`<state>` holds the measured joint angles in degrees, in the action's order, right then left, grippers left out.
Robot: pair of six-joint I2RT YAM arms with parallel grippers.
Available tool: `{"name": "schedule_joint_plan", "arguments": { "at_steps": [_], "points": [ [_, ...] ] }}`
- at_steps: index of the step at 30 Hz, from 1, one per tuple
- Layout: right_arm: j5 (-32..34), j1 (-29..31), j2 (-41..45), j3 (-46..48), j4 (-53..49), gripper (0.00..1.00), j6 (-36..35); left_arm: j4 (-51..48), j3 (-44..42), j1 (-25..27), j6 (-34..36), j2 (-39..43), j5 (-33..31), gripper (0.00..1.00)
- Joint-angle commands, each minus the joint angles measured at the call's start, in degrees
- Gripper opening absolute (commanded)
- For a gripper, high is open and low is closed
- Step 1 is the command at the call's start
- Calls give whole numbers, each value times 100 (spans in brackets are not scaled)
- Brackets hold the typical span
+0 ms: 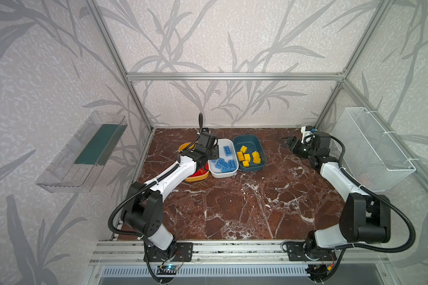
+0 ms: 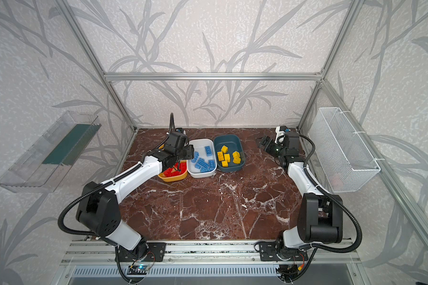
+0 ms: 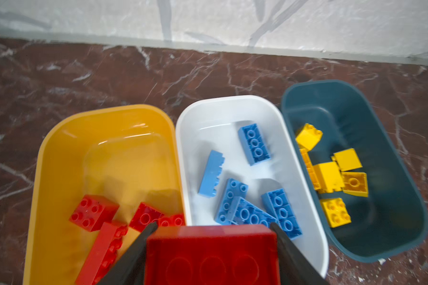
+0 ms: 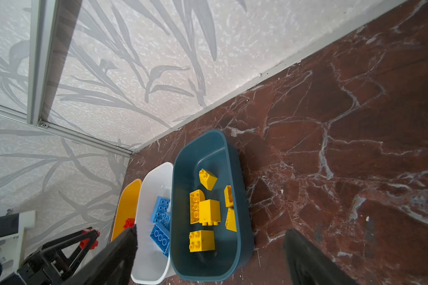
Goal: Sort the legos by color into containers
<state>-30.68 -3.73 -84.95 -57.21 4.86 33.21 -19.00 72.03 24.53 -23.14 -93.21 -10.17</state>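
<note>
Nearly finished: blue bricks (image 3: 255, 144) lie in the white tub (image 3: 223, 103), yellow bricks (image 3: 335, 212) in the teal tub (image 3: 393, 172), red bricks (image 3: 93, 212) in the yellow tub (image 3: 59, 160). The left gripper (image 3: 213, 225) clamps one seemingly last red brick (image 3: 211, 256) above the yellow tub's rim; the right gripper (image 1: 290, 142) gapes wide, empty

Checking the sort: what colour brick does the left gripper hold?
Red brick, clearest in left wrist view.

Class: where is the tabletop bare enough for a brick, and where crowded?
Bare: marble tabletop in front of the teal tub, and between it and the right hand. Crowded: yellow tub and white tub, left hand holding red brick above.
</note>
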Motion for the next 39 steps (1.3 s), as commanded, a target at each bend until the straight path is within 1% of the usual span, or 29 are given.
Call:
{"name": "schedule_joint_plan", "arguments": {
  "at_steps": [1, 4, 8, 11, 16, 20, 21, 24, 27, 29, 31, 33, 36, 39],
  "points": [
    [140, 12, 205, 214, 441, 93, -33, -509, 115, -333, -586, -257, -139, 57],
    [314, 29, 319, 411, 454, 93, -99, -719, 218, -476, -702, -498, -427, 57],
    [697, 31, 501, 662, 521, 93, -117, -1011, 372, -646, -807, -827, -618, 57],
    [847, 30, 597, 768, 551, 94, -156, -1114, 426, -754, -810, -979, -679, 59],
    [1039, 30, 702, 839, 408, 94, -182, -1052, 432, -827, -728, -1003, -683, 71],
    [1255, 31, 867, 904, 209, 98, -316, -1078, 470, -854, -685, -921, -728, 79],
    [1356, 30, 935, 925, 139, 99, -360, -1083, 461, -854, -704, -863, -791, 81],
    [1733, 47, 1189, 1089, 61, 99, -542, -964, 308, -853, -689, -532, -933, 87],
    [2156, 83, 1450, 1312, 58, 99, -796, -938, 172, -871, -590, -160, -1113, 89],
    [2408, 96, 1593, 1494, 122, 99, -913, -945, 41, -880, -493, 93, -1418, 89],
    [2679, 123, 1726, 1754, 332, 99, -1059, -789, -229, -913, -338, 389, -1748, 89],
    [3028, 214, 1869, 2090, 688, 99, -1306, -494, -673, -988, -174, 738, -2034, 89],
    [3570, 424, 2032, 2569, 1208, 99, -1835, -146, -1333, -1280, -82, 1218, -2105, 89],
    [3857, 685, 1944, 2957, 1881, 99, -2373, 122, -1898, -1668, 4, 1539, -2085, 90]
  ]
}}
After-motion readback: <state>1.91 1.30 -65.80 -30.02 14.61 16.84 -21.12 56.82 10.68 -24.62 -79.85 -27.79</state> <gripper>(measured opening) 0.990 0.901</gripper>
